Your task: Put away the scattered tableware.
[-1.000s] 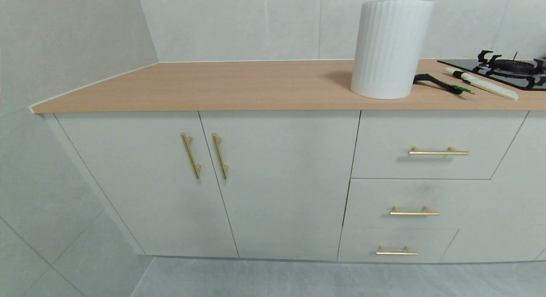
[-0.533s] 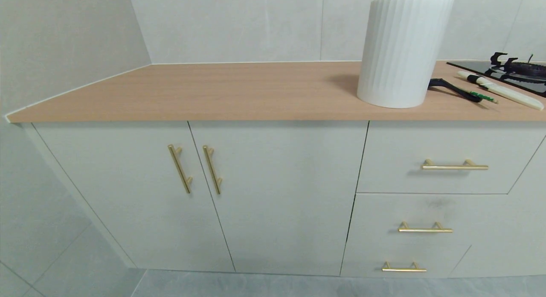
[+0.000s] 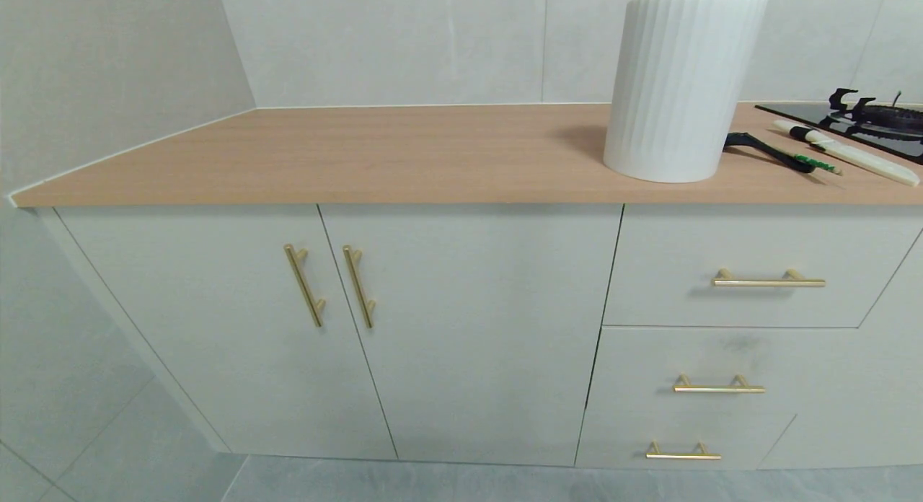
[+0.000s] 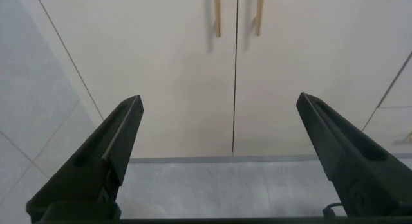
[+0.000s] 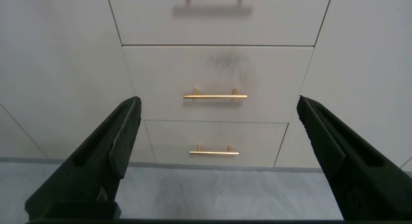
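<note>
Left gripper [image 4: 219, 103]: fingers spread wide, facing pale cabinet doors [image 4: 161, 69].
Right gripper [image 5: 219, 103]: likewise spread, facing pale drawers [image 5: 161, 73].
Tableware: black-handled utensil [image 3: 768, 150] and long white utensil [image 3: 854, 156] (both flat) at the wooden worktop [image 3: 360, 156]'s right end, beside the tall white ribbed holder [image 3: 681, 87].

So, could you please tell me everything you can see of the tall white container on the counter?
The container is a tall white cylinder, slightly wider toward the top, with fine vertical ribs all round and a matte surface. It stands upright on the right part of the wooden counter, casting a soft shadow to its left. Its inside cannot be seen. A black-handled utensil lies just to its right, one end reaching its base; whether they touch cannot be told.
</note>
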You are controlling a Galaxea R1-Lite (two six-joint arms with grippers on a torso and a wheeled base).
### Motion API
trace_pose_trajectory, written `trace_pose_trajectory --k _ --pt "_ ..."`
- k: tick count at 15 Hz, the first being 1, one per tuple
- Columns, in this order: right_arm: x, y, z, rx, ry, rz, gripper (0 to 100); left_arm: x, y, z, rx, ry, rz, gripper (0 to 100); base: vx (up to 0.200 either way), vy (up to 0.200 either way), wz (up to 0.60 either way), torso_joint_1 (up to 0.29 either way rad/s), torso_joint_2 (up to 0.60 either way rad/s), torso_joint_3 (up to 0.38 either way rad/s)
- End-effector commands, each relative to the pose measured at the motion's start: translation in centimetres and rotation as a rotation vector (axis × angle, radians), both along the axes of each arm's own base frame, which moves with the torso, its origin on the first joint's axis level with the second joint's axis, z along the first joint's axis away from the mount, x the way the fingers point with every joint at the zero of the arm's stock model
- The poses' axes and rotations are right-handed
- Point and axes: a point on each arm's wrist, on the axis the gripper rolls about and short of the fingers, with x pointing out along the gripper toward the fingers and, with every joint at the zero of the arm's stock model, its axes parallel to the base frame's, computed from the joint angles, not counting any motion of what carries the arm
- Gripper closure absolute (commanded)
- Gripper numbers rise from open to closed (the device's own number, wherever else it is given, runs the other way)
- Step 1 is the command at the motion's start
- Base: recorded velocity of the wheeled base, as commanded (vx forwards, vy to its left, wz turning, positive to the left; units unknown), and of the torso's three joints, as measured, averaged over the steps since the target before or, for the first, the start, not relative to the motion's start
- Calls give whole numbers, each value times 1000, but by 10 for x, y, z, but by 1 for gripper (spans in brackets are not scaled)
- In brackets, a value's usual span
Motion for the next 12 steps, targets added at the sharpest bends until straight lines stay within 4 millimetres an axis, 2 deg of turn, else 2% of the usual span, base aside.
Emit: trace_pose_trajectory --k 1,3,12 --pt "0 0 0 3 -1 0 0 0 0 0 0 1 0 0 0 0 -600 -2 2 7" --pt "0 0 0 3 1 0 0 0 0 0 1 1 0 0 0 0 -600 2 2 2" --pt "0 0 0 3 -1 0 0 0 0 0 0 1 0 0 0 0 0 0 0 0"
